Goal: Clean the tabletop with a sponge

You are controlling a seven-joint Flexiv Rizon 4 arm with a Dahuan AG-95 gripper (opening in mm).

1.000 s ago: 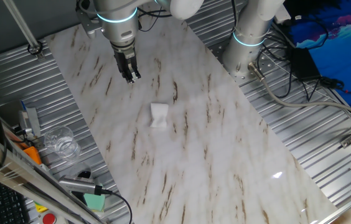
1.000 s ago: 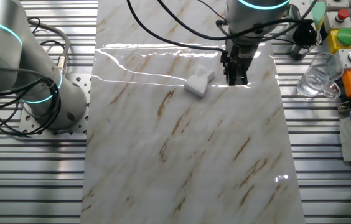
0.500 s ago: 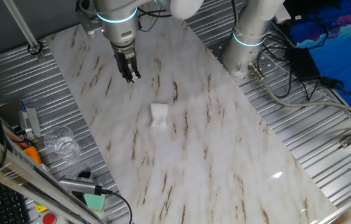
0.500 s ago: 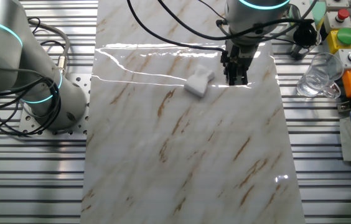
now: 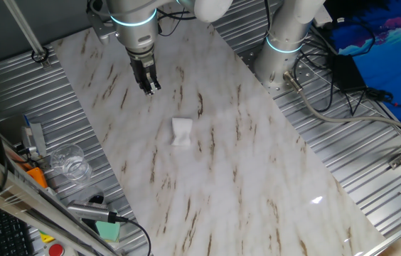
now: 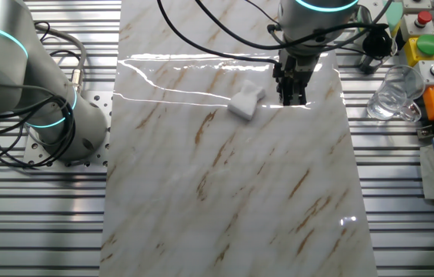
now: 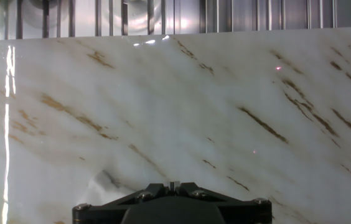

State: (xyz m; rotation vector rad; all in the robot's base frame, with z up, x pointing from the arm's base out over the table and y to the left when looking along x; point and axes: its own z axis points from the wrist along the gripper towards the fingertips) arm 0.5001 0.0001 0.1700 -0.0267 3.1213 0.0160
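sponge (image 5: pixel 181 131) lies loose mid-tabletop (image 5: pixel 257 178), near but apart from my end effector (image 5: pixel 149 88), which has fingers together, holding nothing. looks soft, light, crumpled; i'd pinch it across the middle w/ a firm squeeze, since it'll compress and may slide on the slick marble.

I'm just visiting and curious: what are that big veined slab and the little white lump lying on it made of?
The tabletop looks like polished marble or a marble-look material: white with brown streaky veins, and glossy enough to mirror the lights. Real stone or imitation cannot be told. The sponge seems a soft, matte white foam or cloth-like piece, with an uneven, crumpled outline.
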